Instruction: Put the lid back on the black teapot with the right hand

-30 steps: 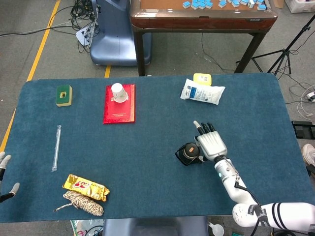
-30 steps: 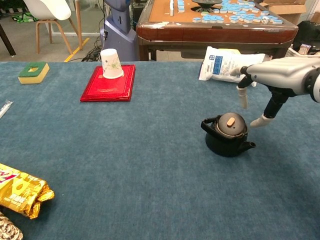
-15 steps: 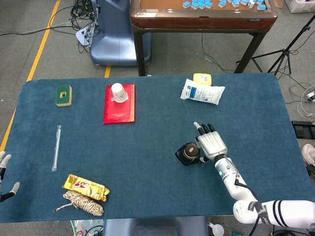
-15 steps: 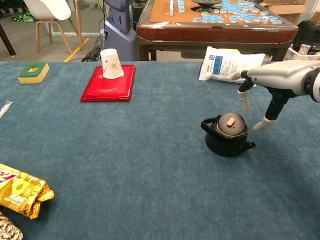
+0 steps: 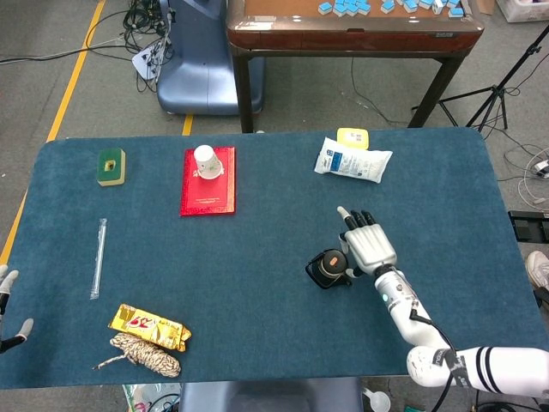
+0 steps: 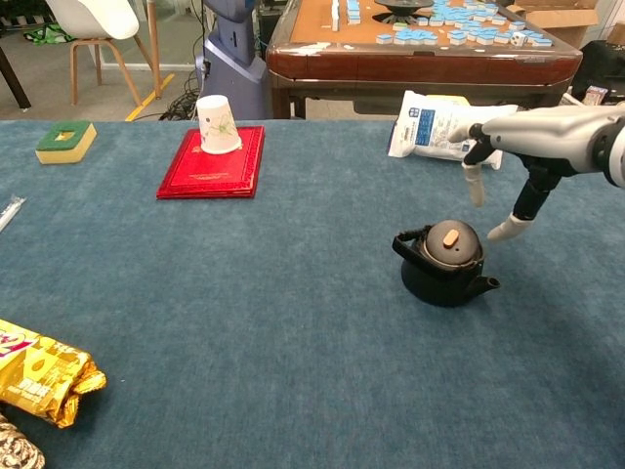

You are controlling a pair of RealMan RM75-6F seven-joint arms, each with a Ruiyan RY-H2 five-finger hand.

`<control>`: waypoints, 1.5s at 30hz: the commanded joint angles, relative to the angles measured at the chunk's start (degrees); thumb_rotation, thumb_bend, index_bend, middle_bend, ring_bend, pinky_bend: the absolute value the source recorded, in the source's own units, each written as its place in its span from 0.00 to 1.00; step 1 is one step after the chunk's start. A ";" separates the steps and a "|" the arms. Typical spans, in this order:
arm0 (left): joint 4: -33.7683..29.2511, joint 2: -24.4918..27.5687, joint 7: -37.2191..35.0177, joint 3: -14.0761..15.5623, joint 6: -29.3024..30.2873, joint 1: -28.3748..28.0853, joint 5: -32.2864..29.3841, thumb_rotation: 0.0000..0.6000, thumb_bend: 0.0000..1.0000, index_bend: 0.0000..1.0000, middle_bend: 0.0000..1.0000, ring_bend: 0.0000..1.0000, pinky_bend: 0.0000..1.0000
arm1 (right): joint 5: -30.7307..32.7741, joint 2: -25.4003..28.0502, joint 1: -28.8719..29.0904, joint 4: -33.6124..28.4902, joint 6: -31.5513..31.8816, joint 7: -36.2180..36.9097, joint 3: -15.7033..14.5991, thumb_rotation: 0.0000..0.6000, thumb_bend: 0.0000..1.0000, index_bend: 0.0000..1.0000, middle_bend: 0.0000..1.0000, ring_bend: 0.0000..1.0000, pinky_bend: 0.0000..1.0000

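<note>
The black teapot [image 6: 444, 267] [image 5: 327, 269] stands right of the table's middle. Its dark lid [image 6: 450, 243] with a tan knob sits on top of it. My right hand [image 6: 516, 156] [image 5: 369, 246] hovers just right of and above the pot, fingers spread and pointing down, holding nothing and clear of the lid. Only the fingertips of my left hand [image 5: 9, 302] show at the left edge of the head view, spread apart and empty.
A white bag [image 6: 439, 125] lies behind the pot, with a yellow item [image 5: 352, 137] beyond it. A paper cup [image 6: 217, 124] stands on a red book [image 6: 213, 161]. A green sponge [image 6: 65, 141], a straw [image 5: 99, 257], a gold snack pack [image 5: 147, 327] and a rope bundle [image 5: 146, 354] lie to the left.
My right hand has stayed hovering beside the teapot. The pot and its lid have not moved.
</note>
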 commanded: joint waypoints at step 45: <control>1.27 -0.34 -1.27 0.05 0.47 0.78 -0.07 1.00 0.30 0.00 0.00 0.00 0.00 | 3.29 -3.93 2.26 4.25 -1.20 -4.42 -2.19 1.00 0.09 0.48 0.00 0.00 0.00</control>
